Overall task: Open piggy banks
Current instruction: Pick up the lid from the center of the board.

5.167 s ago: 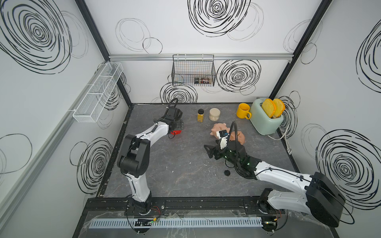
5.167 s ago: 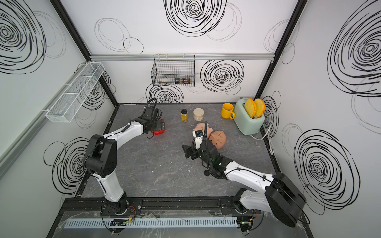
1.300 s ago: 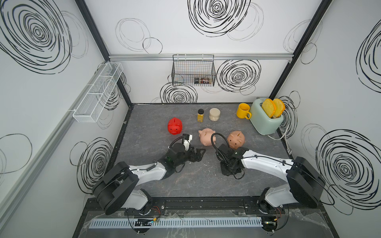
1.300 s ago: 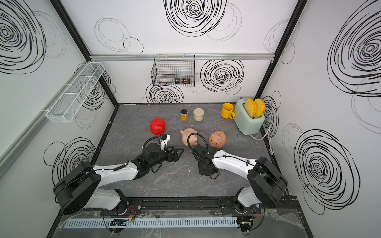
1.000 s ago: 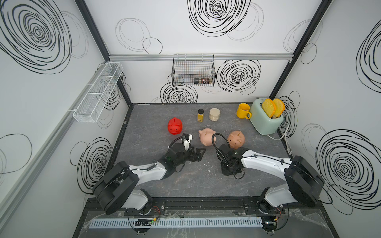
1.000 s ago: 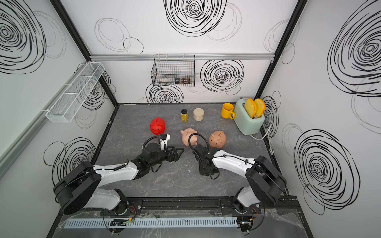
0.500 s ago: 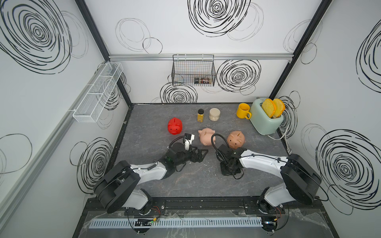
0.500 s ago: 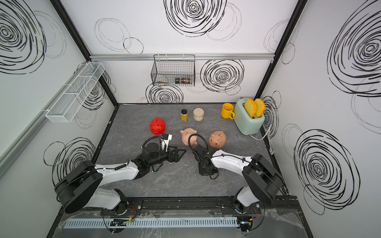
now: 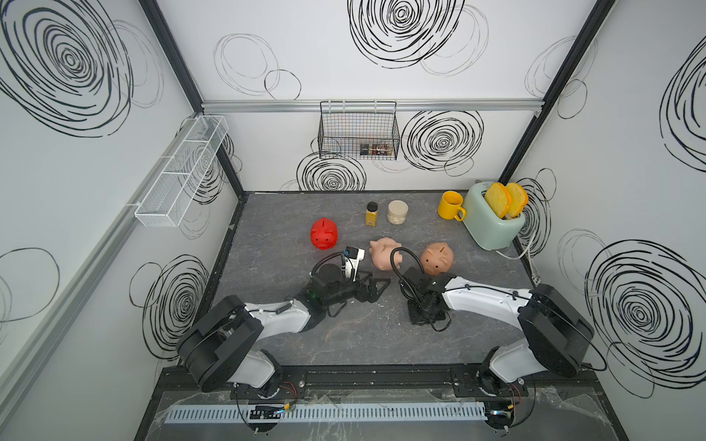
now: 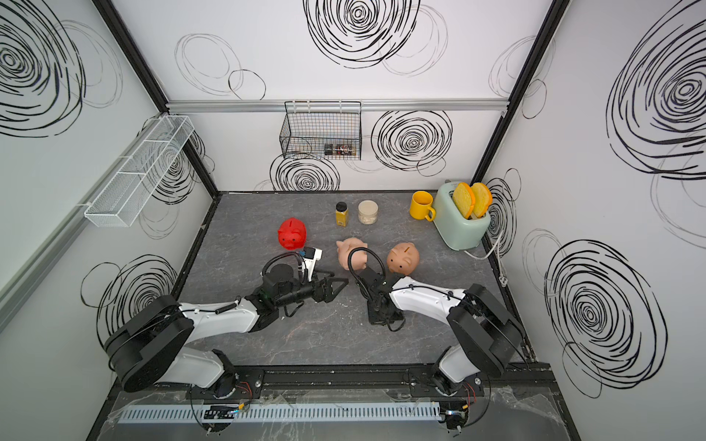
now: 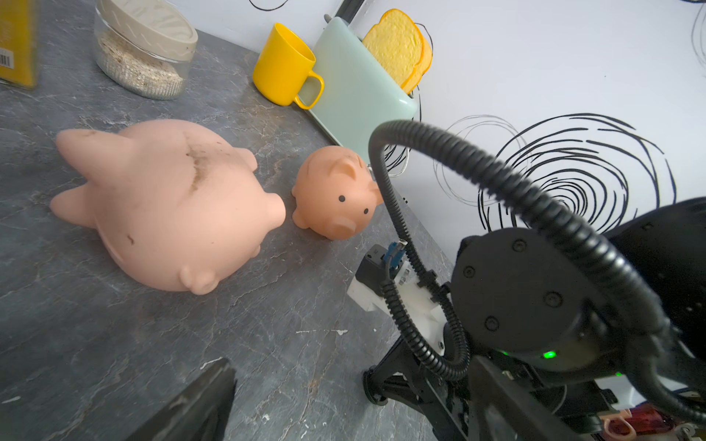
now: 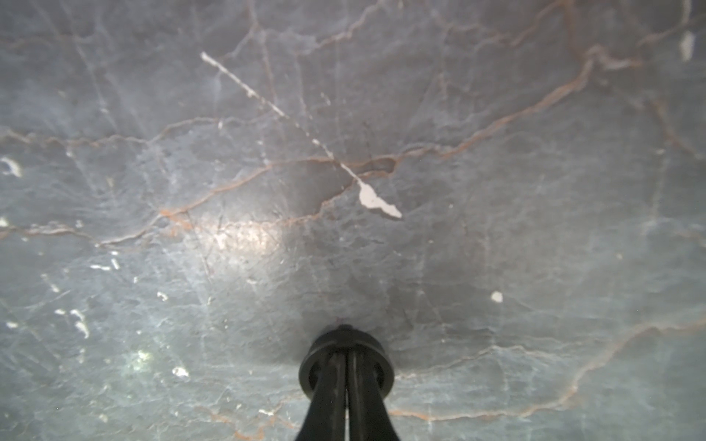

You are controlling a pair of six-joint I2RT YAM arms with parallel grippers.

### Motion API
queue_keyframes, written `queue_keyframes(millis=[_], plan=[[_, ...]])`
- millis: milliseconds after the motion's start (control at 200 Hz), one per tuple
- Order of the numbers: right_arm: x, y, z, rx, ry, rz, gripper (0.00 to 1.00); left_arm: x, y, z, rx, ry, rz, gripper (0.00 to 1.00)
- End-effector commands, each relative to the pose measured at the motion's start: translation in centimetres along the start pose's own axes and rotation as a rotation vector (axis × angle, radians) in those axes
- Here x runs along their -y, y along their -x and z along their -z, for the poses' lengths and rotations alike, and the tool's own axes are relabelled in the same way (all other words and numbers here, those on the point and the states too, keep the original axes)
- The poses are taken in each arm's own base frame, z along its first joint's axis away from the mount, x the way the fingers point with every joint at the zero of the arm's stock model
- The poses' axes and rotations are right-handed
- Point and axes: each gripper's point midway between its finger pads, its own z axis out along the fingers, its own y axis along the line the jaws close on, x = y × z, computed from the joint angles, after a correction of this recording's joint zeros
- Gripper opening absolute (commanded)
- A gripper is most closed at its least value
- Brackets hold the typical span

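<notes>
Right end effector (image 12: 347,353) closed over black plug (image 12: 311,362), barcode on yellow jar (image 11: 17,42)

Robot test cell dressed as a kitchen: white wall panels scribbled with black spirals (image 9: 305,57), black metal frame posts (image 9: 558,76), mint-green toaster (image 9: 491,225), grey marble-patterned surface (image 9: 363,340).

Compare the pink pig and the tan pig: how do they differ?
Pose: the pink pig lies tipped over; the tan pig stands upright. Colour: the pink pig is paler, the tan pig a deeper peach. Surface: the pink pig has dark smudges; the tan pig looks clean. Both are pig banks on the table, neither held.
</notes>
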Motion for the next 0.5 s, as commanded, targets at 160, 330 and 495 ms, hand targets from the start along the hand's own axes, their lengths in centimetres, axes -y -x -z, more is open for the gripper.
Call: queue_keyframes(millis=[160, 330, 495], plan=[[1.4, -1.8, -1.5, -0.059, -0.081, 0.007, 0.0, 0.8, 1.0, -0.2, 0.033, -0.031, -0.013, 0.99], [0.5, 0.1, 1.2, 0.045, -0.043, 0.003, 0.0, 0.0, 2.2, 1.2, 0.091, 0.013, -0.012, 0.98], [-2.4, 2.9, 5.1, 0.204, 0.109, 0.01, 0.0, -1.6, 4.0, 4.2, 0.207, 0.087, 0.011, 0.96]])
